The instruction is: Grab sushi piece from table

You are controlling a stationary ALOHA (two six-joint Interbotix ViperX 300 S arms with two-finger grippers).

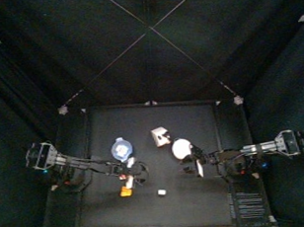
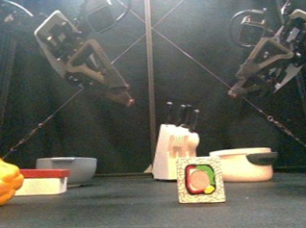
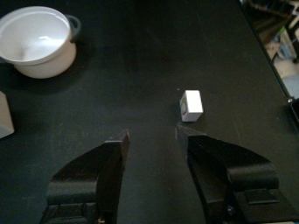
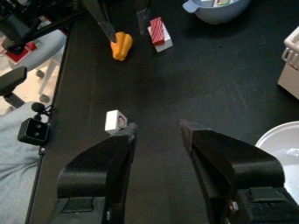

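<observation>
The sushi piece [image 2: 202,181] stands upright near the front edge of the black table [image 2: 109,219], a small white block with a green and pink face. In the top view the sushi piece [image 1: 161,192] lies between the two arms, in front of both. My left gripper [image 3: 158,144] hangs open above the table, and the sushi piece [image 3: 191,105] lies a little beyond its jaws, off toward one jaw's side. My right gripper [image 4: 156,131] is open too and holds nothing, with the sushi piece [image 4: 114,121] just beside one fingertip. Both grippers hang high, left [image 2: 122,96] and right [image 2: 238,87].
A white knife block [image 2: 178,151] and a white pot [image 2: 244,165] stand behind the sushi. At the left are a grey bowl [image 2: 66,170], a red and white box [image 2: 44,181] and an orange-yellow toy pepper [image 2: 2,180].
</observation>
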